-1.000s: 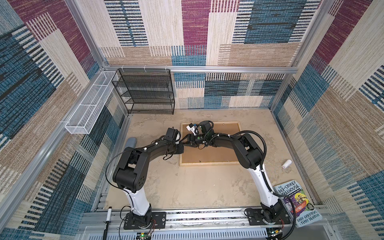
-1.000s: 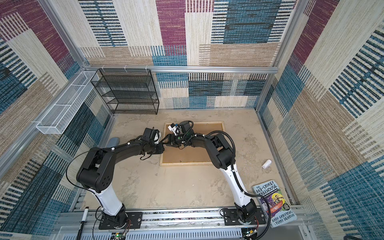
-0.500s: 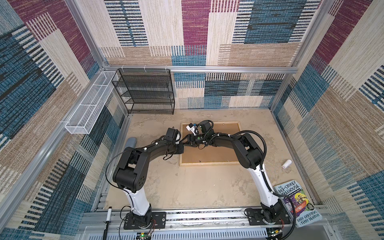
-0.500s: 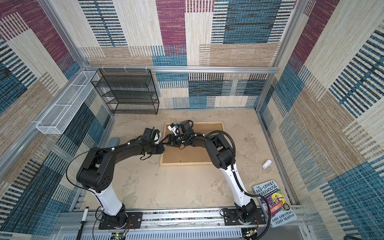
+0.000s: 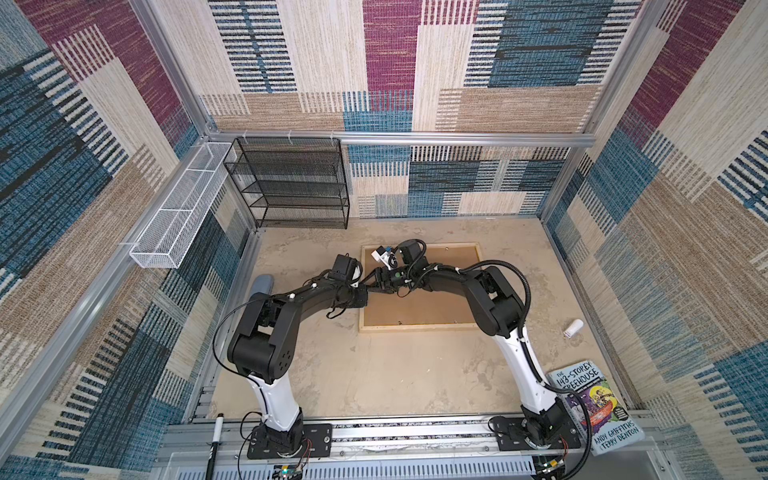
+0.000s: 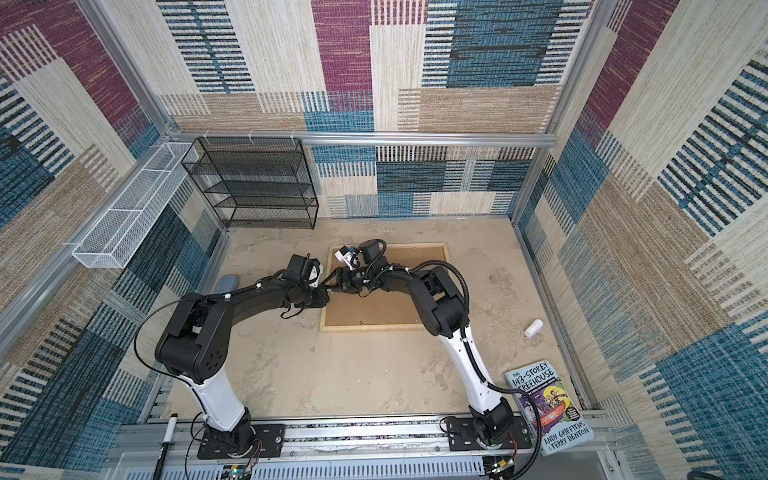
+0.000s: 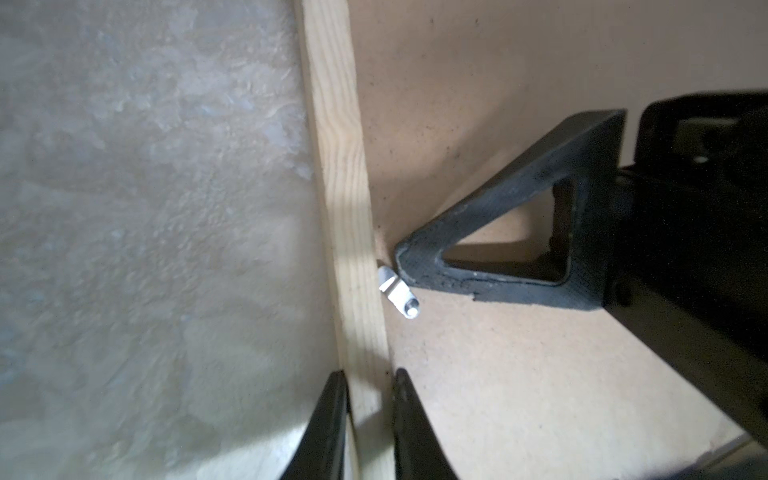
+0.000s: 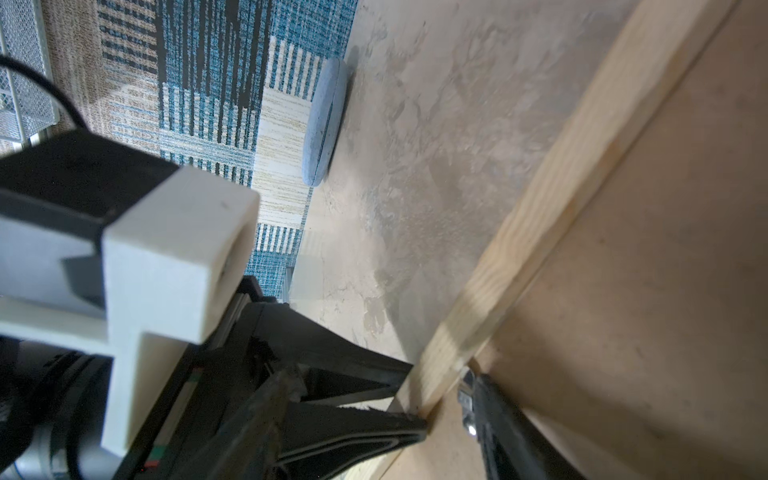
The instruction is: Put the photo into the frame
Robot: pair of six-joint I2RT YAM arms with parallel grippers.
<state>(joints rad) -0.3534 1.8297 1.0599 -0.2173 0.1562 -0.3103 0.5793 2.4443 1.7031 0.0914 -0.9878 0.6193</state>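
Observation:
The frame of pale wood strips lies flat on the table, filled by a brown backing board. The photo does not show in any view. My left gripper is shut on the frame's left strip, one finger on each side of it. My right gripper stands open just inside that strip. One of its fingers touches a small white clip at the strip's inner edge. The strip also crosses the right wrist view.
A black mesh shelf stands at the back left, and a white wire basket hangs on the left wall. A blue-grey flat oval lies by the left wall. At the right lie a small white cylinder and a book.

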